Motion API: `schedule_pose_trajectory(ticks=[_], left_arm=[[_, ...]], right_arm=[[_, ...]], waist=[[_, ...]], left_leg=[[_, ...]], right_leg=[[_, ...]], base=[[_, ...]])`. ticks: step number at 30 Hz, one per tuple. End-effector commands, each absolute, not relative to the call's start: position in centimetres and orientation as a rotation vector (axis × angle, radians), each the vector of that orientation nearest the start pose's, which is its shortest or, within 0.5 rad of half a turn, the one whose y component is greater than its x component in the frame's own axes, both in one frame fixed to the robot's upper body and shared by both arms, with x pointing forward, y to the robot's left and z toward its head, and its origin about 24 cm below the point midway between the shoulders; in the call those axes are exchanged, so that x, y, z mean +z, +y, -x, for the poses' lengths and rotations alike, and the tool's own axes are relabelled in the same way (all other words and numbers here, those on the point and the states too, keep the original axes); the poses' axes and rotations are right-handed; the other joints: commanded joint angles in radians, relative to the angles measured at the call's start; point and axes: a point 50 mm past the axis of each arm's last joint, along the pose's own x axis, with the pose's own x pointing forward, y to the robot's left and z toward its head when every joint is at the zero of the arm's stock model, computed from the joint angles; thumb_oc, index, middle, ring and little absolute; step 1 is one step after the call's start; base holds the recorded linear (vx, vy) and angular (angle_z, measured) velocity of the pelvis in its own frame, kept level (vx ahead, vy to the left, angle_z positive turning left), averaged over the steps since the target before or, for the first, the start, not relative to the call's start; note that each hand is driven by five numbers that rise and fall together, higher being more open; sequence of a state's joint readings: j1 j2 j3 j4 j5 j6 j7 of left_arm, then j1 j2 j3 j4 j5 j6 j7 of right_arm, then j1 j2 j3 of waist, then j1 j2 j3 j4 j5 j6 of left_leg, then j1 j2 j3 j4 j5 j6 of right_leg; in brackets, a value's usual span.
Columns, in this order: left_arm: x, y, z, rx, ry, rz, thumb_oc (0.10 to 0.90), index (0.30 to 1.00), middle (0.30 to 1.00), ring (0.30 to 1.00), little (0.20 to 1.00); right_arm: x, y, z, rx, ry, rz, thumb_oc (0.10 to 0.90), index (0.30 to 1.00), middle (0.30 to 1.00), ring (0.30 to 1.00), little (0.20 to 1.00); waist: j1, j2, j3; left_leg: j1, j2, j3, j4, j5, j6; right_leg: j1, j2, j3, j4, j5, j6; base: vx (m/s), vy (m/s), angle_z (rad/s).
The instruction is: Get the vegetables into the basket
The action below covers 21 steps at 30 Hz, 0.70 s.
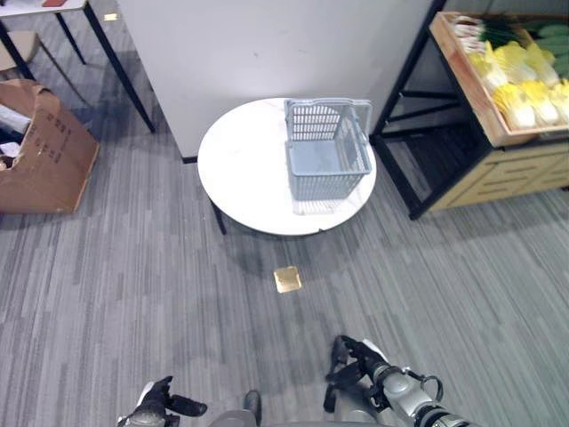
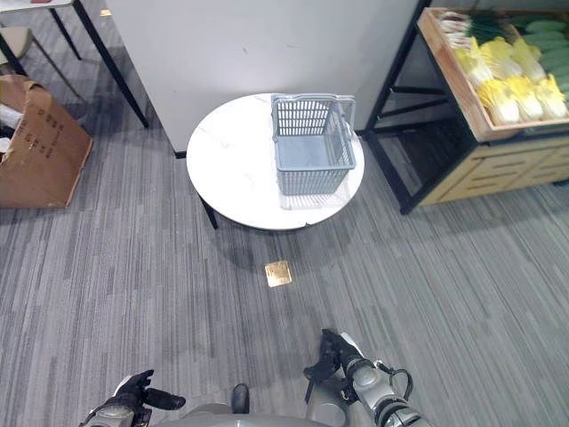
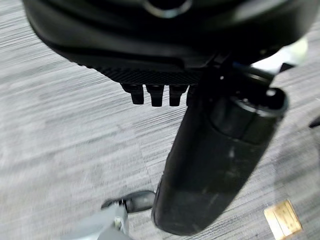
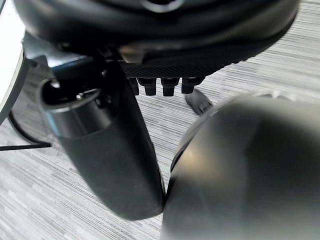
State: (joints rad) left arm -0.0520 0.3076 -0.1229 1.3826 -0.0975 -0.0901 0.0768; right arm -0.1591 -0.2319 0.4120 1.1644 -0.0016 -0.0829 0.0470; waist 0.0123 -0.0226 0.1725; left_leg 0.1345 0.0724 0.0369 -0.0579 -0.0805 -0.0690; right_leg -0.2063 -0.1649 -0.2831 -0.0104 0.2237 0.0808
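Basket (image 1: pixel 326 151) well beyond both low hands (image 1: pixel 351 358)

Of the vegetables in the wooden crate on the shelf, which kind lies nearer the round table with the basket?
The yellow-white leafy bunches lie on the side of the wooden crate nearer the round table and basket; the dark green vegetables lie farther back.

head eyes downward, wrist cameras floorward

1 basket (image 1: pixel 327 149), 1 round table (image 1: pixel 244 169), 1 cardboard box (image 1: pixel 46 147), 1 veg crate (image 1: pixel 498 84), 2 robot hands.
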Motion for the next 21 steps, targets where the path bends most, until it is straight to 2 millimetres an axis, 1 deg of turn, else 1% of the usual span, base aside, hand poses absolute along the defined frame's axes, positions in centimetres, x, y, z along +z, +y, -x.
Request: schedule_pose_trajectory(ticks=[1, 2, 3, 4, 5, 6, 7, 8, 9, 10, 12, 13, 14, 16, 17, 19, 20, 21], left_arm=[[-14.5, 28.5, -10.1, 0.258, 1.178, -0.349, 0.9, 1.0, 1.0, 1.0, 1.0], [-14.4, 28.5, -10.5, 0.265, 1.167, -0.345, 0.9, 1.0, 1.0, 1.0, 1.0], [-14.4, 28.4, -10.7, 0.266, 1.159, -0.344, 0.9, 1.0, 1.0, 1.0, 1.0], [-14.3, 28.3, -11.1, 0.27, 1.146, -0.338, 0.9, 1.0, 1.0, 1.0, 1.0], [-14.2, 28.2, -11.4, 0.275, 1.136, -0.331, 0.9, 1.0, 1.0, 1.0, 1.0], [-14.1, 28.2, -11.8, 0.275, 1.121, -0.334, 0.9, 1.0, 1.0, 1.0, 1.0], [-14.0, 28.1, -12.3, 0.274, 1.106, -0.339, 0.9, 1.0, 1.0, 1.0, 1.0], [-13.8, 28.3, -12.7, 0.277, 1.091, -0.349, 0.9, 1.0, 1.0, 1.0, 1.0], [-13.6, 28.4, -12.9, 0.278, 1.078, -0.361, 0.9, 1.0, 1.0, 1.0, 1.0], [-13.6, 28.3, -13.0, 0.278, 1.074, -0.366, 0.9, 1.0, 1.0, 1.0, 1.0], [-13.6, 28.1, -13.3, 0.273, 1.05, -0.373, 0.9, 1.0, 1.0, 1.0, 1.0], [-13.5, 28.1, -13.4, 0.276, 1.043, -0.378, 0.9, 1.0, 1.0, 1.0, 1.0], [-13.5, 28.1, -13.4, 0.276, 1.043, -0.378, 0.9, 1.0, 1.0, 1.0, 1.0], [-13.5, 28.4, -13.1, 0.287, 1.048, -0.38, 0.9, 1.0, 1.0, 1.0, 1.0], [-13.6, 28.6, -12.5, 0.291, 1.068, -0.381, 0.9, 1.0, 1.0, 1.0, 1.0], [-13.7, 28.8, -12.2, 0.293, 1.084, -0.395, 0.9, 1.0, 1.0, 1.0, 1.0], [-13.7, 28.9, -11.9, 0.283, 1.097, -0.406, 0.9, 1.0, 1.0, 1.0, 1.0], [-11.5, 26.7, -19.7, 0.198, 0.983, -0.474, 0.9, 1.0, 1.0, 1.0, 1.0]], right_arm=[[-13.6, -21.6, -16.7, 0.266, 0.95, 0.502, 0.9, 1.0, 1.0, 1.0, 1.0], [-13.6, -22.1, -16.7, 0.242, 0.956, 0.502, 0.9, 1.0, 1.0, 1.0, 1.0], [-13.5, -22.2, -16.6, 0.231, 0.958, 0.5, 0.9, 1.0, 1.0, 1.0, 1.0], [-13.5, -22.6, -16.6, 0.212, 0.962, 0.495, 0.9, 1.0, 1.0, 1.0, 1.0], [-13.6, -23.1, -16.3, 0.186, 0.974, 0.489, 0.9, 1.0, 1.0, 1.0, 1.0], [-13.6, -23.4, -16.1, 0.169, 0.979, 0.489, 0.9, 1.0, 1.0, 1.0, 1.0], [-13.6, -23.7, -16.0, 0.154, 0.986, 0.489, 0.9, 1.0, 1.0, 1.0, 1.0], [-13.6, -24.1, -15.8, 0.137, 0.99, 0.488, 0.9, 1.0, 1.0, 1.0, 1.0], [-13.6, -24.2, -15.7, 0.131, 0.996, 0.496, 0.9, 1.0, 1.0, 1.0, 1.0], [-13.6, -24.2, -15.6, 0.133, 0.996, 0.502, 0.9, 1.0, 1.0, 1.0, 1.0], [-13.7, -24.3, -15.4, 0.134, 0.996, 0.515, 0.9, 1.0, 1.0, 1.0, 1.0], [-13.7, -24.3, -15.3, 0.131, 0.995, 0.514, 0.9, 1.0, 1.0, 1.0, 1.0], [-13.7, -24.3, -15.3, 0.131, 0.995, 0.514, 0.9, 1.0, 1.0, 1.0, 1.0], [-13.8, -24.2, -15.1, 0.131, 0.996, 0.503, 0.9, 1.0, 1.0, 1.0, 1.0], [-14.1, -23.9, -14.6, 0.147, 1.012, 0.503, 0.9, 1.0, 1.0, 1.0, 1.0], [-14.4, -23.7, -13.8, 0.15, 1.039, 0.496, 0.9, 1.0, 1.0, 1.0, 1.0], [-14.5, -23.6, -13.6, 0.146, 1.046, 0.489, 0.9, 1.0, 1.0, 1.0, 1.0], [-14.7, -22.8, -14.0, 0.206, 1.053, 0.505, 0.9, 1.0, 1.0, 1.0, 1.0]], waist=[[-0.025, 0.007, 0.003], [-0.026, 0.013, 0.005], [-0.026, 0.016, 0.008], [-0.026, 0.016, 0.01], [-0.021, 0.013, 0.019], [-0.022, 0.006, 0.022], [-0.015, 0.001, 0.029], [-0.006, -0.004, 0.033], [0.003, -0.007, 0.029], [0.008, -0.004, 0.028], [0.027, 0.015, 0.023], [0.033, 0.019, 0.025], [0.033, 0.019, 0.025], [0.04, 0.023, 0.02], [0.042, 0.018, 0.008], [0.038, 0.005, -0.006], [0.035, -0.007, -0.011], [-0.013, -0.026, -0.038]], left_leg=[[-0.082, 0.105, -0.041, 0.132, 0.074, -0.056], [-0.09, 0.108, -0.048, 0.16, 0.094, -0.061], [-0.096, 0.108, -0.05, 0.177, 0.101, -0.062], [-0.108, 0.102, -0.051, 0.234, 0.125, -0.07], [-0.146, 0.101, -0.034, 0.328, 0.149, -0.074], [-0.186, 0.097, -0.017, 0.355, 0.17, -0.073], [-0.217, 0.093, -0.005, 0.35, 0.176, -0.07], [-0.266, 0.087, 0.013, 0.296, 0.16, -0.063], [-0.299, 0.088, 0.03, 0.216, 0.138, -0.057], [-0.315, 0.099, 0.037, 0.163, 0.158, -0.059], [-0.369, 0.13, 0.018, 0.05, 0.259, -0.078], [-0.375, 0.138, 0.017, 0.018, 0.288, -0.087], [-0.374, 0.138, 0.017, 0.018, 0.288, -0.087], [-0.373, 0.148, 0.025, -0.005, 0.309, -0.095], [-0.351, 0.141, 0.025, 0.001, 0.289, -0.087], [-0.333, 0.134, 0.048, 0.008, 0.273, -0.072], [-0.33, 0.123, 0.061, 0.022, 0.258, -0.061], [-0.306, 0.116, 0.094, 0.024, 0.24, -0.055]], right_leg=[[-0.019, -0.035, 0.012, 0.109, -0.104, 0.076], [-0.014, -0.025, 0.008, 0.118, -0.121, 0.065], [-0.009, -0.019, 0.007, 0.122, -0.131, 0.058], [0.002, -0.011, 0.004, 0.124, -0.143, 0.045], [0.037, -0.001, -0.008, 0.122, -0.172, 0.024], [0.053, -0.003, -0.017, 0.114, -0.176, 0.02], [0.07, 0.001, -0.019, 0.103, -0.18, 0.018], [0.098, 0.0, -0.023, 0.077, -0.184, 0.026], [0.121, 0.002, -0.017, 0.045, -0.189, 0.035], [0.129, 0.007, -0.011, 0.036, -0.195, 0.039], [0.175, 0.023, 0.015, 0.018, -0.218, 0.043], [0.192, 0.025, 0.026, 0.019, -0.228, 0.044], [0.193, 0.025, 0.026, 0.019, -0.228, 0.044], [0.22, 0.026, 0.049, 0.02, -0.24, 0.047], [0.236, 0.017, 0.065, 0.027, -0.249, 0.055], [0.245, -0.007, 0.075, 0.042, -0.248, 0.069], [0.245, -0.022, 0.084, 0.055, -0.242, 0.077], [0.248, -0.032, 0.113, 0.066, -0.228, 0.091]], base=[[0.24, -0.205, 0.06], [0.21, -0.161, 0.02], [0.21, -0.159, -0.05], [0.25, -0.184, -0.02], [0.25, -0.199, 0.11], [0.22, -0.163, 0.19], [0.19, -0.09, 0.23], [0.29, -0.02, 0.25], [0.31, 0.043, 0.25], [0.29, 0.113, 0.15], [0.33, 0.207, -0.2], [0.26, 0.162, -0.56], [0.19, 0.13, -0.74], [0.27, 0.225, -0.9], [0.34, 0.332, -0.9], [0.25, 0.31, -0.72], [0.27, 0.289, -0.25], [0.25, 0.294, -0.09]])
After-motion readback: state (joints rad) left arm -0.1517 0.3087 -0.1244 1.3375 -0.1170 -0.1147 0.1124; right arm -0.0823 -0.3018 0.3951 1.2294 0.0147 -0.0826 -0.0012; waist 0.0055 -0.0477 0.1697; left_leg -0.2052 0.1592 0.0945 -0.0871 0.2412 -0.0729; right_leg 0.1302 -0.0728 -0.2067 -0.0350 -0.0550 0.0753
